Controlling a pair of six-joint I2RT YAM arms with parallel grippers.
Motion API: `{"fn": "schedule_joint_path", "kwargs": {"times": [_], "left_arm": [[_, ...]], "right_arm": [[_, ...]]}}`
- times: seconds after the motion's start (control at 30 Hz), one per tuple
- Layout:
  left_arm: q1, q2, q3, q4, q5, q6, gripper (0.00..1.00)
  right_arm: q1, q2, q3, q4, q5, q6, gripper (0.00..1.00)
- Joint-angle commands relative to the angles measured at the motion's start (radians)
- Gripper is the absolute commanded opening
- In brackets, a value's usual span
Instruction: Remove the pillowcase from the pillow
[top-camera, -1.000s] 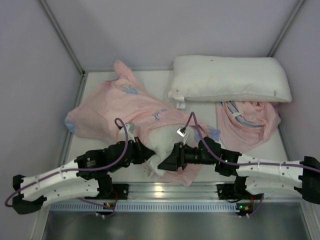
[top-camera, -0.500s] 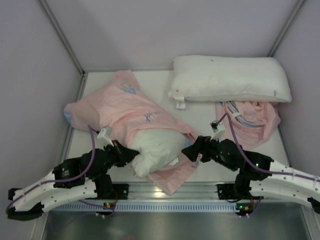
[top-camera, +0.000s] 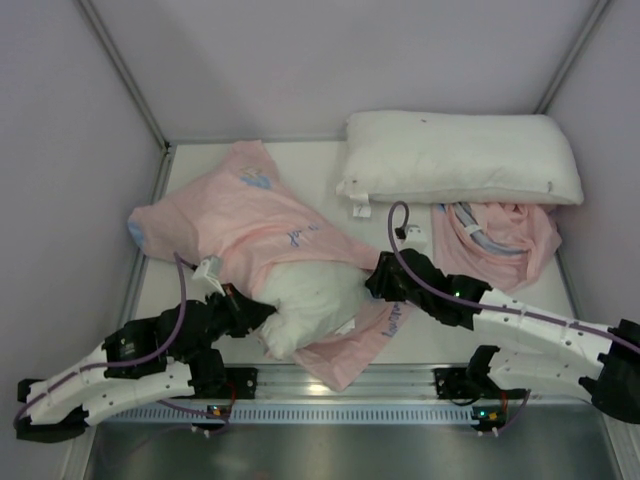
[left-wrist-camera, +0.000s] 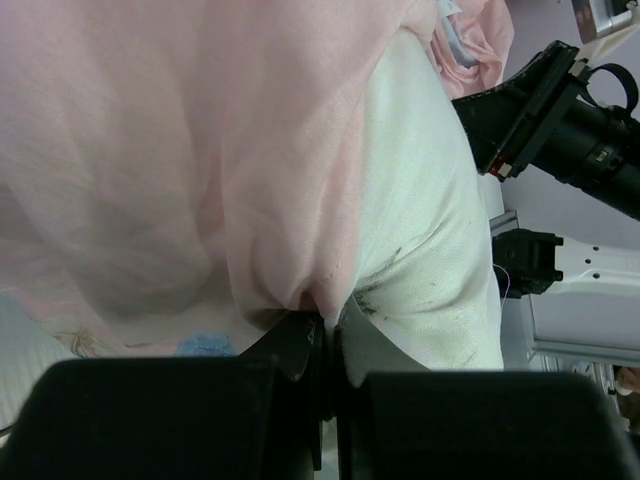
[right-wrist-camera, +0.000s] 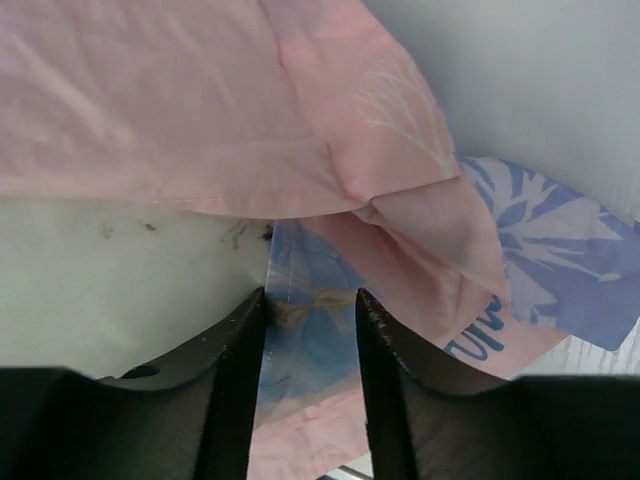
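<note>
Top external view: the pillowcase (top-camera: 230, 215) is seen pink side out, spread from the back left of the table (top-camera: 315, 170) toward the middle of its near edge. The pillow (top-camera: 310, 295) is partly uncovered; its white bulk bulges out of the case near the front, between the 2 arms, while its far part is hidden under pink cloth.

The left gripper (top-camera: 258, 310) is set against the pillow's left end. From the left wrist, this gripper (left-wrist-camera: 325, 325) is seen clenched, its fingers pressed together on gathered cloth just where the pink pillowcase (left-wrist-camera: 150, 150) meets the white pillow (left-wrist-camera: 440, 220). Creases from both run into the pinch; whether 1 layer or both are nipped cannot be told.

The right gripper (top-camera: 378, 285) is placed at the pillow's right end, over the case's edge. From the right wrist, it (right-wrist-camera: 310, 300) is seen released, its fingers apart above a blue printed patch of the pillowcase (right-wrist-camera: 150, 90), just beside the speckled pillow (right-wrist-camera: 100, 280).

At the back right, a second white pillow (top-camera: 460, 155) is laid, and a second bundle of pink cloth (top-camera: 500, 245) is bunched in front of it.
</note>
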Motion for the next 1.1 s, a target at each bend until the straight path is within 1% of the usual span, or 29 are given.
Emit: {"fn": "schedule_joint_path", "kwargs": {"times": [0.0, 0.07, 0.1, 0.17, 0.3, 0.5, 0.67, 0.87, 1.0, 1.07], "left_arm": [[0.003, -0.022, 0.028, 0.061, -0.003, -0.011, 0.0], [0.003, -0.032, 0.037, 0.05, -0.004, -0.011, 0.0], [0.003, -0.038, 0.041, 0.047, -0.006, -0.012, 0.0], [0.003, -0.055, 0.045, 0.043, -0.007, -0.014, 0.0], [0.003, -0.088, 0.054, 0.041, -0.003, -0.019, 0.0], [0.003, -0.129, 0.091, 0.041, 0.014, -0.026, 0.0], [0.003, -0.186, 0.145, 0.041, 0.0, -0.023, 0.0], [0.003, -0.253, 0.148, 0.041, -0.017, -0.04, 0.0], [0.003, -0.267, 0.134, 0.044, -0.003, -0.063, 0.0], [0.003, -0.267, 0.136, 0.046, -0.001, -0.069, 0.0]], "right_arm": [[-0.041, 0.018, -0.028, 0.081, -0.014, 0.002, 0.36], [-0.054, 0.019, -0.057, 0.084, -0.009, 0.007, 0.27], [-0.059, 0.025, -0.076, 0.087, -0.009, 0.008, 0.19], [-0.073, 0.033, -0.093, 0.098, -0.008, 0.007, 0.11], [-0.084, 0.065, -0.131, 0.142, 0.0, 0.014, 0.0], [-0.096, 0.15, -0.18, 0.194, 0.058, 0.039, 0.0], [-0.099, 0.211, -0.209, 0.231, 0.112, 0.071, 0.0], [-0.1, 0.216, -0.272, 0.259, 0.169, 0.116, 0.0], [-0.1, 0.228, -0.236, 0.274, 0.203, 0.091, 0.0], [-0.1, 0.272, -0.202, 0.303, 0.186, 0.039, 0.0]]}}
